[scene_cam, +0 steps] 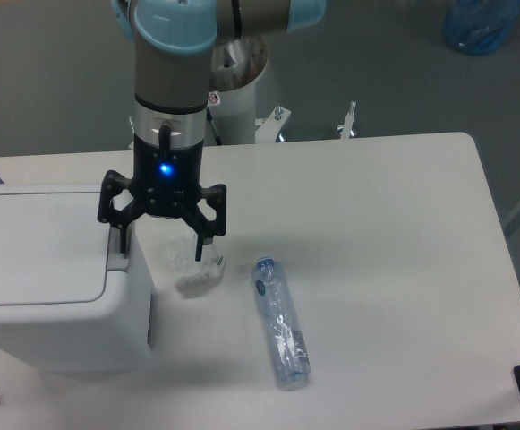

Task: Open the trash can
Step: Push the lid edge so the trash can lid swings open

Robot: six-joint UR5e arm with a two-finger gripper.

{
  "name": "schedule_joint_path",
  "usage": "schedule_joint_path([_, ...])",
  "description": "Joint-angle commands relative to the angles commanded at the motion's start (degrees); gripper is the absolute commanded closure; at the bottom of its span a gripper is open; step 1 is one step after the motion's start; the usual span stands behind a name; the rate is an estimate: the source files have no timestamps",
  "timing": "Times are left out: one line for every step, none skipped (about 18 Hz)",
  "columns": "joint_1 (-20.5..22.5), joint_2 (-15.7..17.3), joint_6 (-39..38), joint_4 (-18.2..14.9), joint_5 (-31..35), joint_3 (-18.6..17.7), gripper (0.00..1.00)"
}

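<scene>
The trash can (45,296) is a large white boxy bin at the left, with its flat lid (36,246) down. Its grey push tab (116,258) sits at the lid's right edge. My gripper (159,240) hangs at the bin's right edge with its fingers spread open. The left fingertip (117,238) is at or just above the tab; I cannot tell if it touches. The right fingertip (200,247) hangs over the table beside the bin. Nothing is held.
A crumpled clear plastic piece (195,269) lies on the table right under the gripper. A clear plastic bottle (280,321) lies on its side to the right. The white table (376,224) ends at the right and front. A blue bag (481,22) sits on the floor behind.
</scene>
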Motion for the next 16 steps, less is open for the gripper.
schedule_joint_path([0.00,0.00,0.00,0.00,0.00,-0.09,0.00])
schedule_joint_path([0.00,0.00,0.00,0.00,0.00,-0.09,0.00])
schedule_joint_path([0.00,-0.09,0.00,0.00,0.00,-0.09,0.00])
schedule_joint_path([0.00,-0.09,0.00,0.00,0.00,-0.09,0.00])
schedule_joint_path([0.00,-0.17,0.00,0.00,0.00,-0.09,0.00])
schedule_joint_path([0.00,-0.18,0.00,0.00,0.00,-0.09,0.00])
schedule_joint_path([0.00,-0.18,0.00,0.00,0.00,0.00,0.00])
schedule_joint_path([0.00,-0.18,0.00,0.00,0.00,-0.09,0.00])
schedule_joint_path([0.00,-0.18,0.00,0.00,0.00,-0.09,0.00])
schedule_joint_path([0.00,-0.18,0.00,0.00,0.00,0.00,0.00])
schedule_joint_path([0.00,-0.09,0.09,0.00,0.00,0.26,0.00])
schedule_joint_path([0.00,0.00,0.09,0.00,0.00,0.61,0.00])
schedule_joint_path([0.09,0.09,0.26,0.00,0.00,1.14,0.00])
schedule_joint_path([0.09,0.09,0.44,-0.09,0.00,2.01,0.00])
schedule_joint_path([0.35,0.17,0.61,-0.09,0.00,2.89,0.00])
schedule_joint_path([1.05,0.26,0.70,-0.17,0.00,3.51,0.00])
